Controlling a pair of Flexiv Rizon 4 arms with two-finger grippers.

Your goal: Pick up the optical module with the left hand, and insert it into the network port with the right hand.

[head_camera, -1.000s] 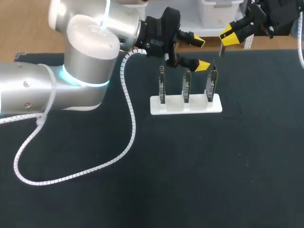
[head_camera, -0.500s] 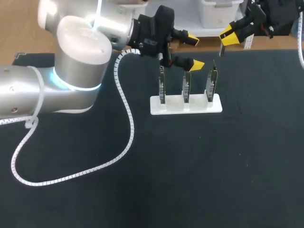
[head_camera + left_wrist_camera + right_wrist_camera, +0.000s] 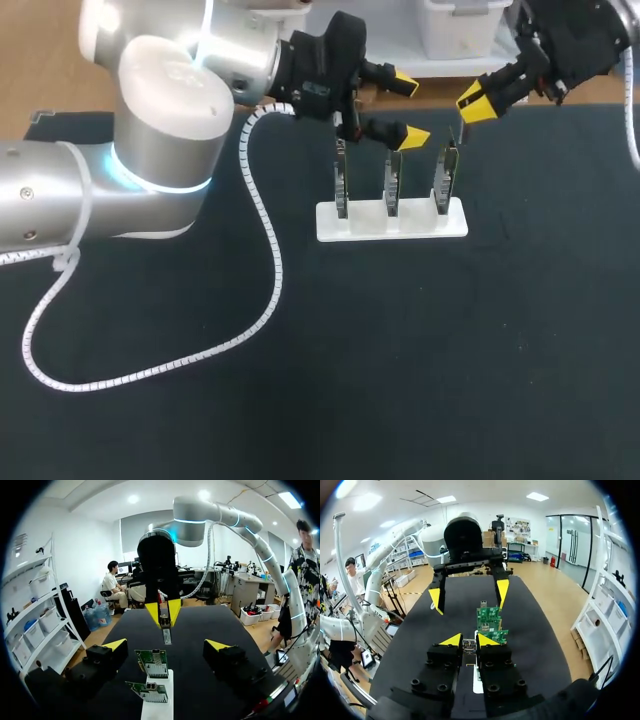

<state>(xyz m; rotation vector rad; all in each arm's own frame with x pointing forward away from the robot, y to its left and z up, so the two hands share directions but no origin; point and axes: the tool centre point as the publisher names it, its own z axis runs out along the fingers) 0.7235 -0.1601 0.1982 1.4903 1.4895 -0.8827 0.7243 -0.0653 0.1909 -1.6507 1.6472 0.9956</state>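
module (image 3: 167, 636): clamped in right gripper (image 3: 163, 615), long axis vertical, hanging just above rightmost board (image 3: 447, 175); insertion lies straight down. left gripper (image 3: 409, 106): fingers apart, empty, by middle board.

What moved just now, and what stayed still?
The left end effector, open, slid back a little toward its own side. The right end effector, shut on the optical module, dipped a little toward the circuit boards. Nothing was grabbed or let go. The boards and their white holder stayed put.
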